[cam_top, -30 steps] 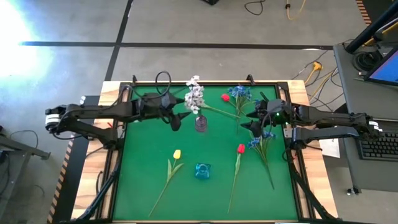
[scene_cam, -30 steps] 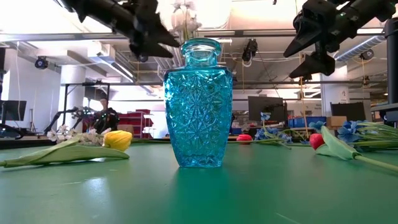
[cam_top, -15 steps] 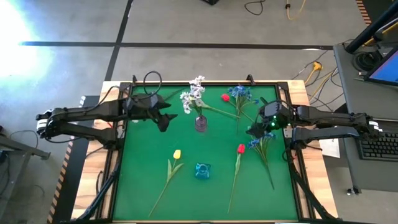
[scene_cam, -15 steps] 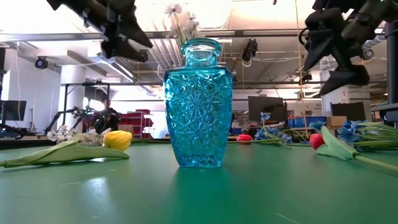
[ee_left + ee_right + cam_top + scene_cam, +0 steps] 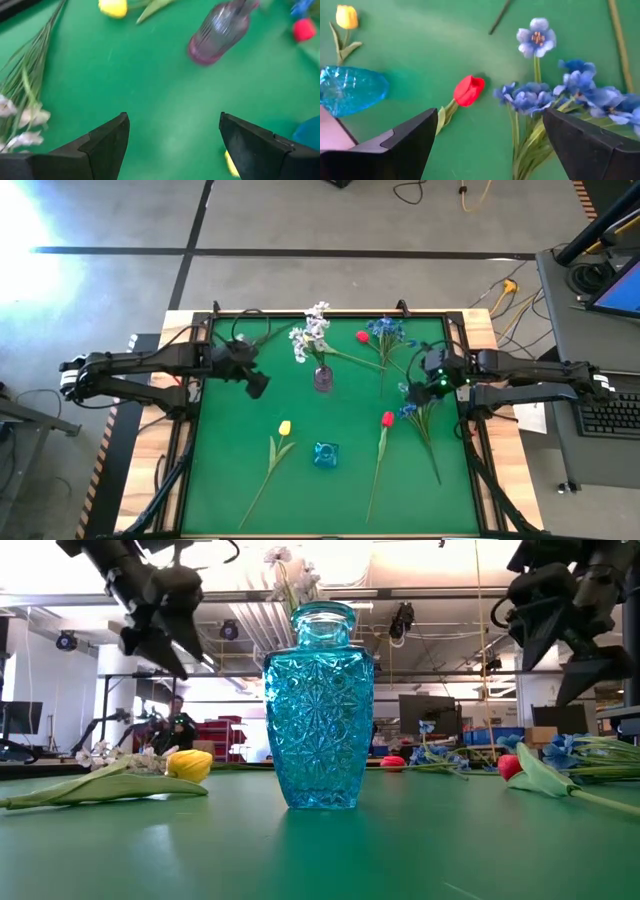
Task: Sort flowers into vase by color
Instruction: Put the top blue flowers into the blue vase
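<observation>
A spray of white blossoms (image 5: pixel 312 335) stands with its stem in a purple-tinted glass vase (image 5: pixel 323 378) at mid table. A blue cut-glass vase (image 5: pixel 326 454) stands nearer the front. On the cloth lie a yellow tulip (image 5: pixel 284 427), a red tulip (image 5: pixel 387 419), a second red tulip (image 5: pixel 362 337) and two bunches of blue blooms (image 5: pixel 385 330) (image 5: pixel 415 406). My left gripper (image 5: pixel 255 385) hangs open above the cloth, left of the purple vase (image 5: pixel 220 32). My right gripper (image 5: pixel 415 388) hangs open over the nearer blue bunch (image 5: pixel 570 95).
Another white spray (image 5: pixel 20 110) lies flat on the cloth on the left side, near my left gripper. The flowers' long green stems (image 5: pixel 375 475) reach toward the front edge. Open green cloth lies at the front left and the front right corner.
My left gripper has drawn away from the purple vase toward the table's left edge, sinking a little, and has tipped to point downward. My right gripper has tipped down and rolled over the blue bunch, sinking a little and shifting toward the right and front. The flowers and vases have stayed put.
</observation>
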Motion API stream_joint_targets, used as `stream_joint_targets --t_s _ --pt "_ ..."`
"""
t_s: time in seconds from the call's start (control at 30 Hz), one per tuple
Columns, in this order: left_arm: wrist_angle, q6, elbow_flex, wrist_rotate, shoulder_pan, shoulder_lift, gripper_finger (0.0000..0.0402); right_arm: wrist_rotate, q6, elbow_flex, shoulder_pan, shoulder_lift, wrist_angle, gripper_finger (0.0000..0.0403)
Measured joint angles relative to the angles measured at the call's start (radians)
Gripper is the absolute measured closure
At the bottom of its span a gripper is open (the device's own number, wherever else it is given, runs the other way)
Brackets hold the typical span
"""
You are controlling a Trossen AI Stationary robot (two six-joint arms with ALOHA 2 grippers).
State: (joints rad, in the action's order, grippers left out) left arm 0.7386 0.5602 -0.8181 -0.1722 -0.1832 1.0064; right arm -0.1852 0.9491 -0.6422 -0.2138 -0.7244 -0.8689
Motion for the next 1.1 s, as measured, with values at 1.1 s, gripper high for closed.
stream_joint_targets --t_s 1.1 --pt "-0.004 -0.122 0.003 -0.199 0.095 -0.010 0.0106 0.282 -0.268 -0.189 -0.335 -0.597 0.202 0.0049"
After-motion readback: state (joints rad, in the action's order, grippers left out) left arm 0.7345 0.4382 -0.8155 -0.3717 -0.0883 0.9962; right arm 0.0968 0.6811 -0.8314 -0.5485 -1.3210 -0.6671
